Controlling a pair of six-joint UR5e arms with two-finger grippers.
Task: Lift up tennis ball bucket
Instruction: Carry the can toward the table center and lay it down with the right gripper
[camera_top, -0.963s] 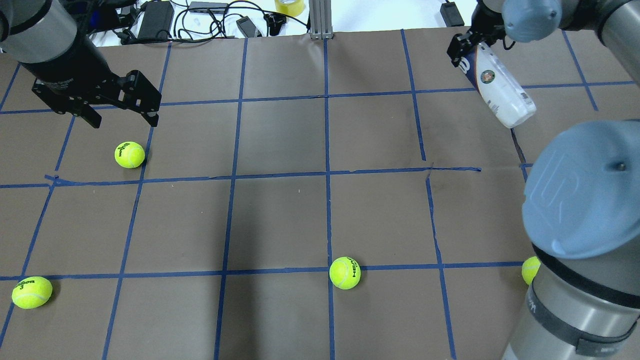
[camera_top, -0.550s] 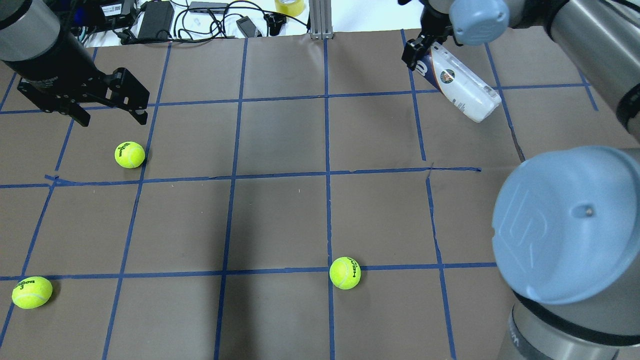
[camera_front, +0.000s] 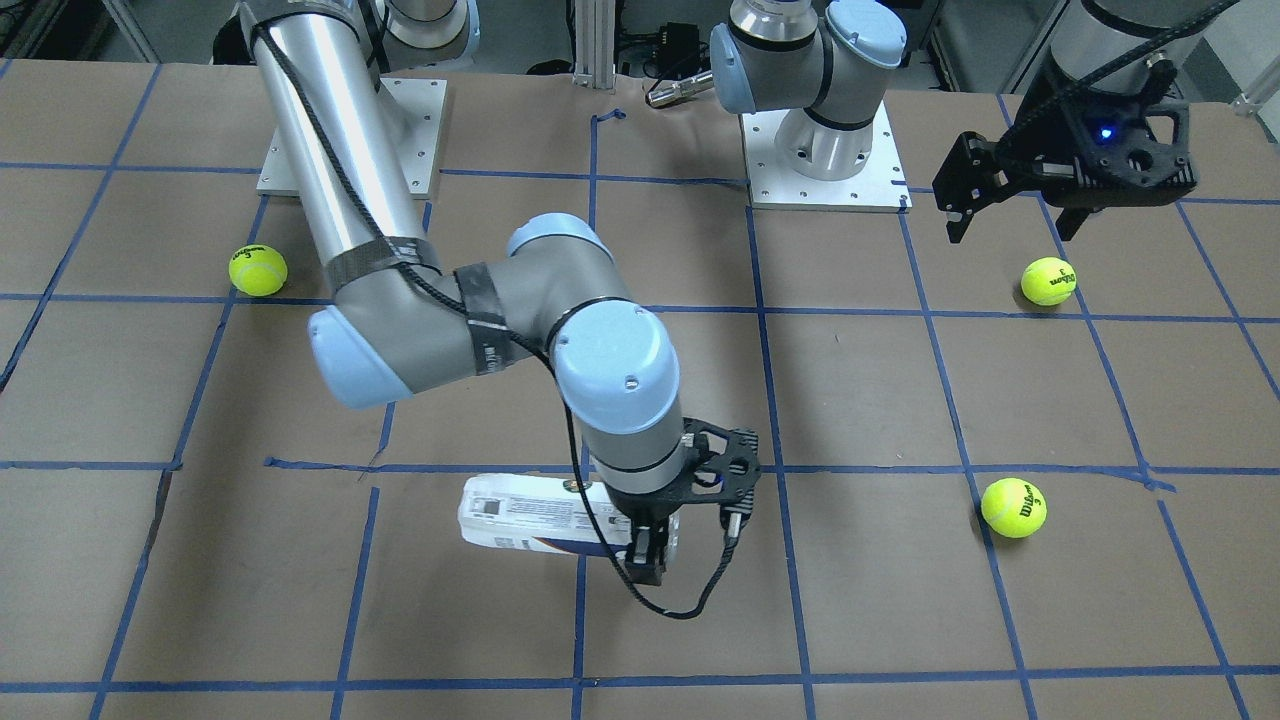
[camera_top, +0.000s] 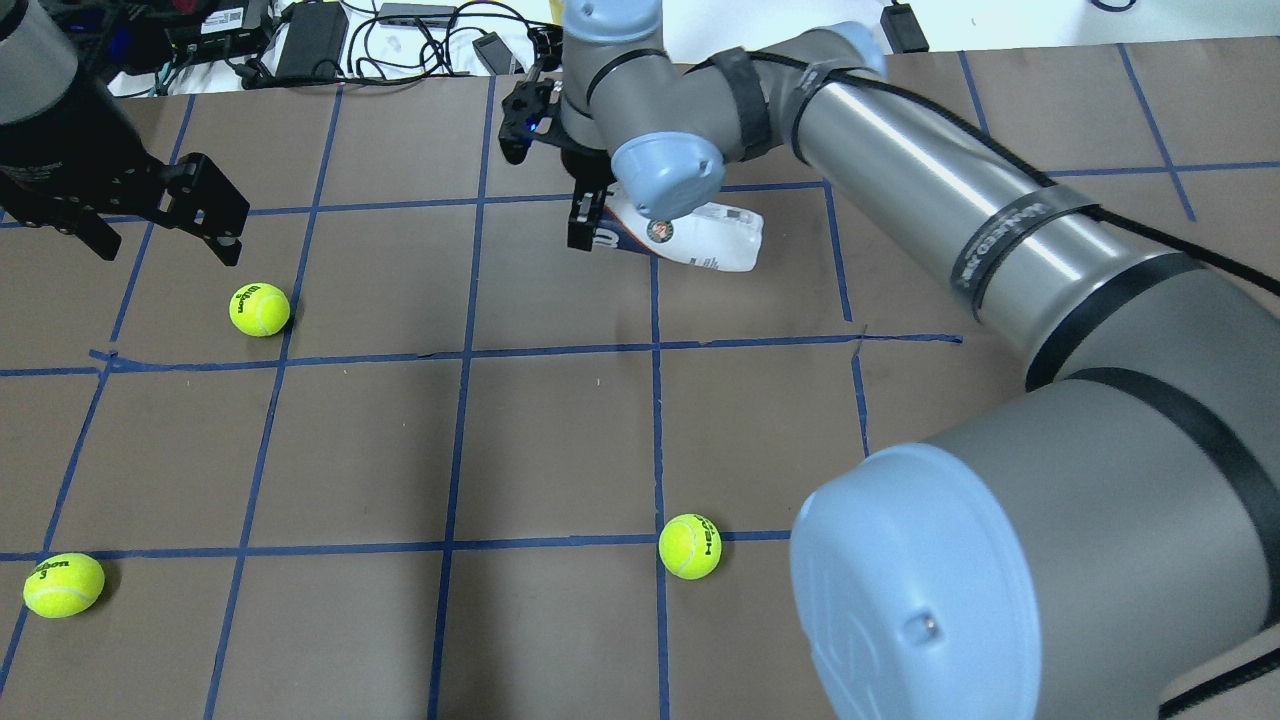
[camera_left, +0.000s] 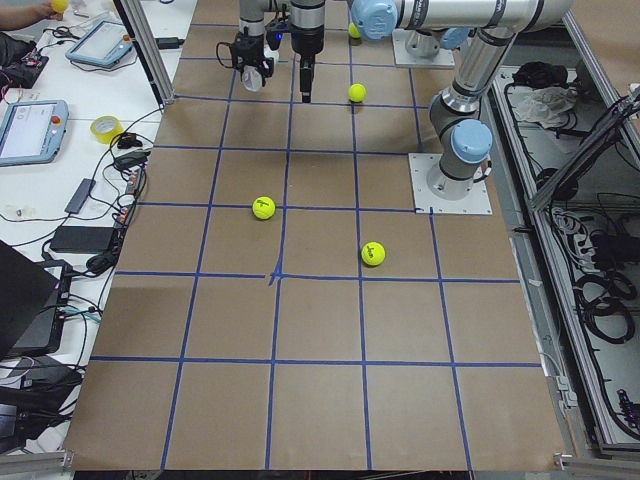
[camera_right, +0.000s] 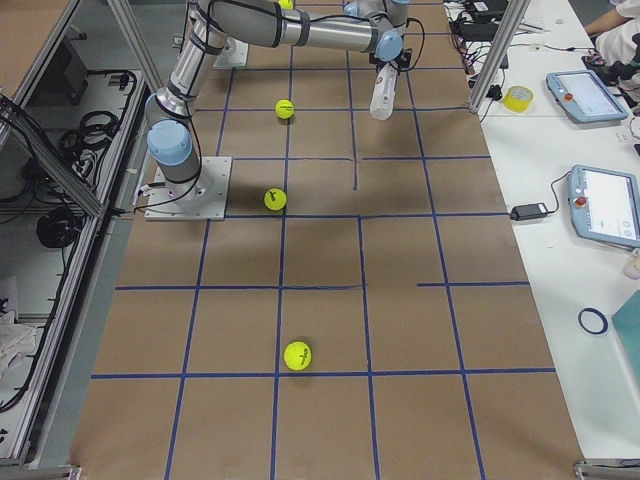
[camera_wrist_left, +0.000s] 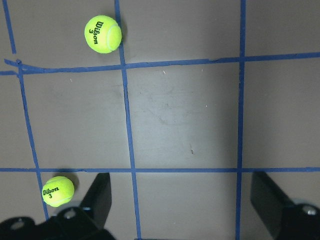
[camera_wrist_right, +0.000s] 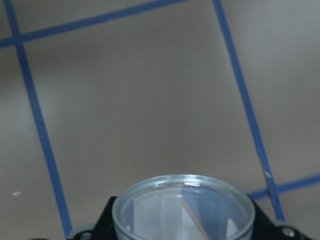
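Observation:
The tennis ball bucket (camera_top: 700, 232) is a clear can with a white and navy label. It is held nearly level above the table at the far middle, and also shows in the front view (camera_front: 530, 515) and the right wrist view (camera_wrist_right: 182, 210). My right gripper (camera_top: 590, 222) is shut on its navy end, as the front view (camera_front: 648, 555) also shows. My left gripper (camera_top: 165, 245) is open and empty, above and behind a tennis ball (camera_top: 259, 309). In the left wrist view the left gripper (camera_wrist_left: 185, 205) has bare paper between its fingers.
Two more tennis balls lie at the near left (camera_top: 63, 584) and the near middle (camera_top: 690, 546). The table (camera_top: 560, 440) is covered in brown paper with blue tape lines. Cables and power bricks (camera_top: 310, 40) lie beyond the far edge. My right arm's elbow (camera_top: 1000, 560) fills the near right.
My right arm has swung left, carrying the bucket from the far right to the far middle, and the bucket has tipped closer to level. My left gripper has drifted left, still open.

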